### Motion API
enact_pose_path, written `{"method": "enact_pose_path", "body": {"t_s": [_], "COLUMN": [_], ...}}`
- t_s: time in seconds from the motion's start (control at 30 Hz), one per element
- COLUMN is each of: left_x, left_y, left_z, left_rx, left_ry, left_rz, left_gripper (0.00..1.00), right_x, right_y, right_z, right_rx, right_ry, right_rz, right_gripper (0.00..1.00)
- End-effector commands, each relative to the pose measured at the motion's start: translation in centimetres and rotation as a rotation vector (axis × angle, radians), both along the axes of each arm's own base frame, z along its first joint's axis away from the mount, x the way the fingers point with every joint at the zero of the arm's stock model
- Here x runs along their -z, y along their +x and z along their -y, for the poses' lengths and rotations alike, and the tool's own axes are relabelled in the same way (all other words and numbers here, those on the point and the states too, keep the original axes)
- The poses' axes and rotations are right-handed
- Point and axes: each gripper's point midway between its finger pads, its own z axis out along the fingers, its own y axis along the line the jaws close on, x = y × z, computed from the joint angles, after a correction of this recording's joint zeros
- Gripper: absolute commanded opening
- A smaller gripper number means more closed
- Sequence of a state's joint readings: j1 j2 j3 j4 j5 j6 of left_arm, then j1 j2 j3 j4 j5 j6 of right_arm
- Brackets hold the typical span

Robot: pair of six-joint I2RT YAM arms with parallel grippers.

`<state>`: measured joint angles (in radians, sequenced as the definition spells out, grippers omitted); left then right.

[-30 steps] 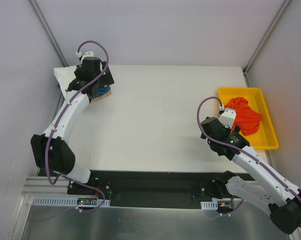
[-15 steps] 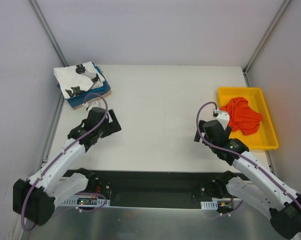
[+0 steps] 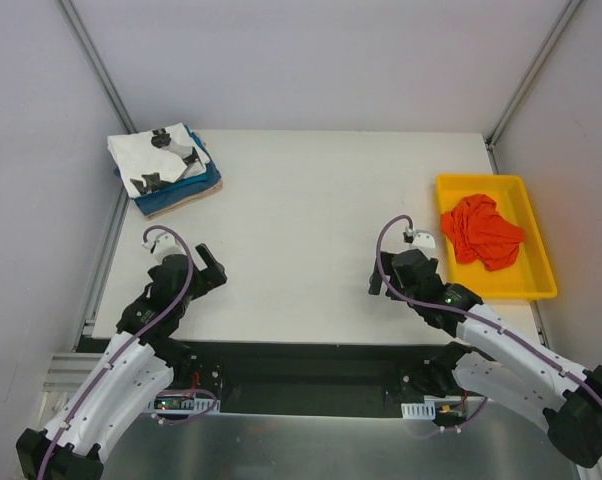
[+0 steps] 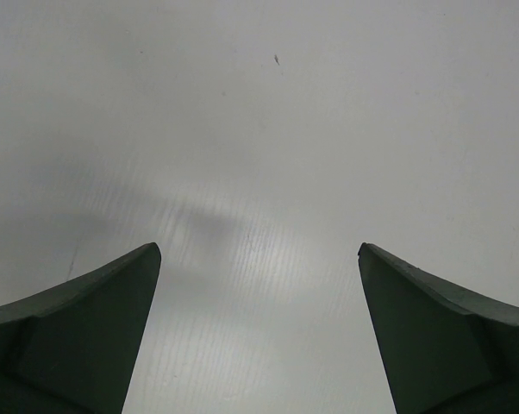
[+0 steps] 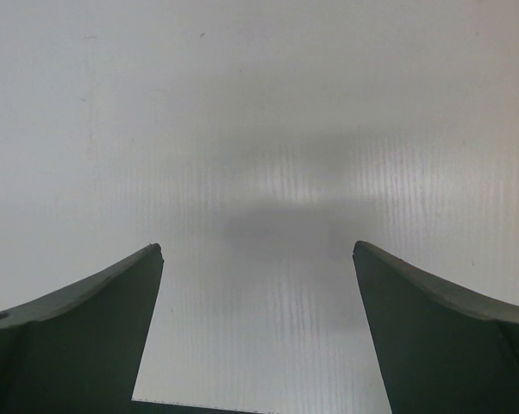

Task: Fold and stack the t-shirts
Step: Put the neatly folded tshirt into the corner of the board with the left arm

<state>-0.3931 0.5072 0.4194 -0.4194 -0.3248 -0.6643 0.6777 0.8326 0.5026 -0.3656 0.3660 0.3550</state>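
**Both claws hanging empty, one shirt waiting in the tray**

The left claw (image 4: 258,250) is hanging with its fingers spread wide, and only bare table (image 3: 311,220) is showing between them. It is gripping nothing. The right claw (image 5: 258,250) is hanging the same way, fully released over plain white surface, with no cloth near its tips.

Moving outward from the left claw, the stack (image 3: 166,172) is sitting ahead of it and slightly to its left, well apart, at the far corner. A white shirt (image 3: 159,152) with black print is lying on top, and a teal shirt (image 3: 181,197) is showing beneath it. The pile is looking flat and squared.

Moving outward from the right claw, the orange shirt (image 3: 481,230) is lying ahead and to its right, crumpled inside the yellow tray (image 3: 541,290). It is touching neither claw.

Judging by this layout, most of the job is looking finished, since the folded shirts are already piled up. The orange shirt seems to be the last one left. It is waiting to be lifted out, spread on the open table between the claws, folded, and carried across to the stack.
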Motion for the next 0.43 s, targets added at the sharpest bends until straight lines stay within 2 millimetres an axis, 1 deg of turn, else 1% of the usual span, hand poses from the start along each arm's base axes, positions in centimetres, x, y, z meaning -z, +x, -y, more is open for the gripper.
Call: {"method": "enact_pose_path", "body": {"t_s": [0.0, 0.07, 0.13, 0.17, 0.23, 0.3, 0.4], "left_x": [-0.4, -0.4, -0.1, 0.3, 0.5, 0.6, 0.2], "left_y": [0.6, 0.7, 0.7, 0.6, 0.5, 0.6, 0.7], "left_z": [-0.2, -0.6, -1.0, -1.1, -1.1, -1.2, -1.3], "left_rx": [-0.006, -0.021, -0.043, -0.050, -0.051, -0.054, -0.055], "left_ry": [0.014, 0.036, 0.050, 0.049, 0.051, 0.055, 0.062], "left_rz": [0.031, 0.034, 0.028, 0.019, 0.014, 0.010, 0.015], "left_gripper": [0.99, 1.00, 0.99, 0.99, 0.99, 0.99, 0.99], "right_x": [-2.1, -2.0, -1.9, -2.1, -2.1, -2.2, -2.6], "right_y": [1.2, 1.2, 1.1, 1.3, 0.9, 1.0, 1.1], "right_z": [-1.1, -0.9, -1.4, -1.2, -1.9, -1.8, -2.2], "right_rx": [0.021, 0.023, 0.010, 0.022, -0.003, 0.003, -0.019], "right_ry": [-0.002, -0.037, -0.063, -0.084, -0.109, -0.148, -0.182], "right_rz": [0.082, 0.080, 0.076, 0.093, 0.108, 0.130, 0.148], "right_gripper": [0.97, 0.97, 0.97, 0.97, 0.97, 0.97, 0.97]}}
